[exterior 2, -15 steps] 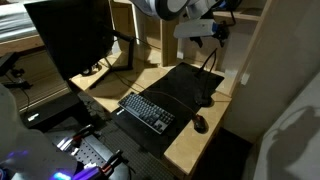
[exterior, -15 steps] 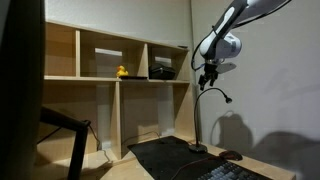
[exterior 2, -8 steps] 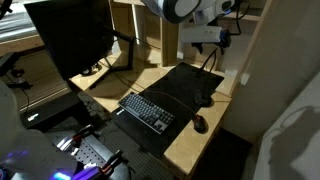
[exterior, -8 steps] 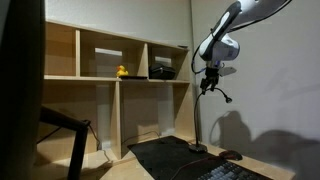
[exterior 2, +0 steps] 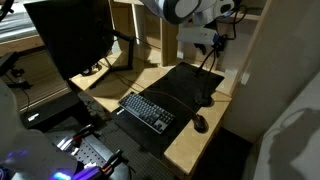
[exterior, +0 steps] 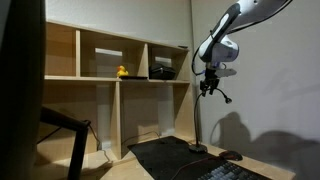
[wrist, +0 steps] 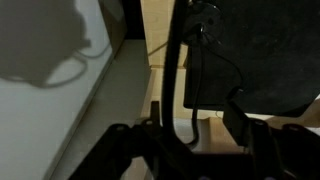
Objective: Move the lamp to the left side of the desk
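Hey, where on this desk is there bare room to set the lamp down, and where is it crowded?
Free: the desk strip between the mat and the shelf unit, plus open mat behind the keyboard. Crowded: the corner where the lamp and mouse sit.

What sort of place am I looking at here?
Most likely a home office or study nook: a wooden desk with a keyboard on a dark mat, a monitor beside it, and open cubby shelves behind.
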`<state>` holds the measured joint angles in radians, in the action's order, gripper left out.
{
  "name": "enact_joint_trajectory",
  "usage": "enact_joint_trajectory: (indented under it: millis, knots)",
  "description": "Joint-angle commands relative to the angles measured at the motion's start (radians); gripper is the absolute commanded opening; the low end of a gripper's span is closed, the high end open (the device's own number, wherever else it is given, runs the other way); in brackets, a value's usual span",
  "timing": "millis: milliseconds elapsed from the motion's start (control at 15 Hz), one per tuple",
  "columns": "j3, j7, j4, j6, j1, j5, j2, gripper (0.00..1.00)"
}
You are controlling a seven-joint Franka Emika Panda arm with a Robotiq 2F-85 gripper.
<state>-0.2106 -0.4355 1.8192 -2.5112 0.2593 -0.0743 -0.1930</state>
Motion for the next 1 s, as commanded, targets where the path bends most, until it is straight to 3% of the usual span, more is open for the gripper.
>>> enact_joint_trajectory:
  millis: [0,333,800,933]
  knots:
    - [0.001,0.068,-0.023,-0.015,0.008,0.030,-0.003,0.35]
    - [-0.010,0.093,-0.043,0.002,0.013,0.071,0.001,0.01]
    - [-0.002,0.074,-0.066,0.090,0.023,0.040,0.002,0.02]
    - [0.015,0.047,-0.093,0.154,0.034,-0.048,0.031,0.02]
